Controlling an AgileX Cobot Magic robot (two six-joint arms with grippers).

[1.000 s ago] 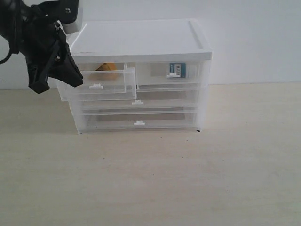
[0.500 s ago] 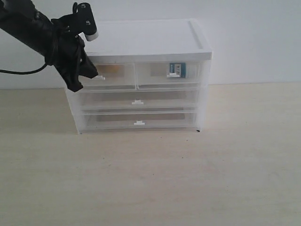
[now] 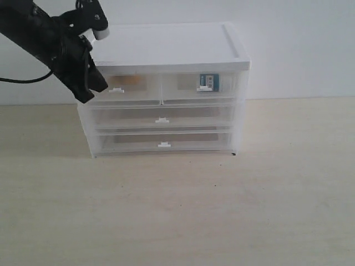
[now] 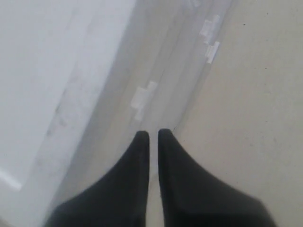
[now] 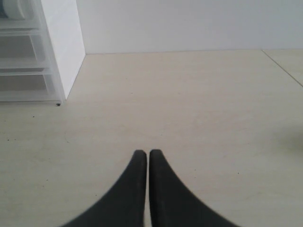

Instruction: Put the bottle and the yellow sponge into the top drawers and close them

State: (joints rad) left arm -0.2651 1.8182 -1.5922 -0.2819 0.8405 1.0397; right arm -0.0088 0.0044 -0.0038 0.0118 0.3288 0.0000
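The white-topped cabinet [image 3: 166, 47] stands at the back of the table, and both top drawers are pushed in. In the right top drawer [image 3: 183, 94] the bottle's teal-and-white label [image 3: 209, 81] shows through the clear front. Through the front of the left top drawer [image 3: 138, 97] only a dim tan patch [image 3: 132, 83] shows, likely the yellow sponge. My left gripper [image 3: 86, 98] [image 4: 150, 135] is shut and empty, at the cabinet's front left corner, just left of that drawer's handle [image 3: 115, 90]. My right gripper [image 5: 148, 153] is shut and empty over bare table, outside the exterior view.
Two full-width clear drawers [image 3: 162, 119] [image 3: 164, 144] sit shut below the top pair. The pale wooden table [image 3: 183, 210] stretches in front of the cabinet. A white wall stands behind. The cabinet's right side [image 5: 61, 42] lies far from my right gripper.
The left top drawer, pulled out a second ago, is now pushed in. My left gripper swung in to its front, then drew slightly back to the left.
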